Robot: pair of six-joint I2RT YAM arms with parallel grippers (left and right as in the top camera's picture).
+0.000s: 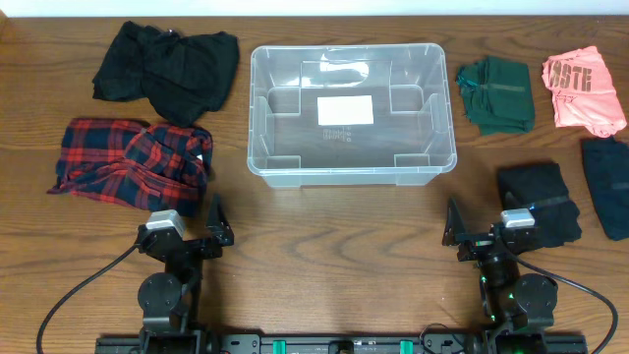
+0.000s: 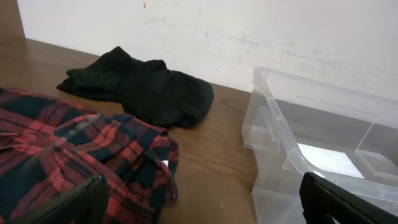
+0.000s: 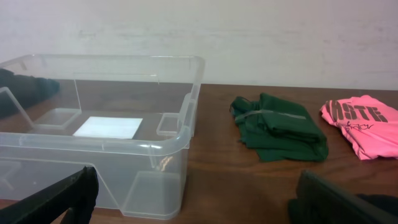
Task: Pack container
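**Left end effector [image 2: 199, 193] and right end effector [image 3: 196, 182] spread wide, container [image 1: 295, 133] mid-table**

Both sets of fingers stand far apart near the front edge of the table [image 1: 334, 226], gripping nothing. Beyond them the clear container sits upright, its white label [image 1: 345, 110] showing on the base. Left of it lie a red plaid shirt [image 1: 128, 162], close to the left arm, and a black garment [image 1: 167, 67] farther back. On the right are a green garment [image 1: 498, 93], a pink shirt [image 1: 583, 90], a folded black garment [image 1: 541, 202] and a dark one [image 1: 607, 187] at the edge.
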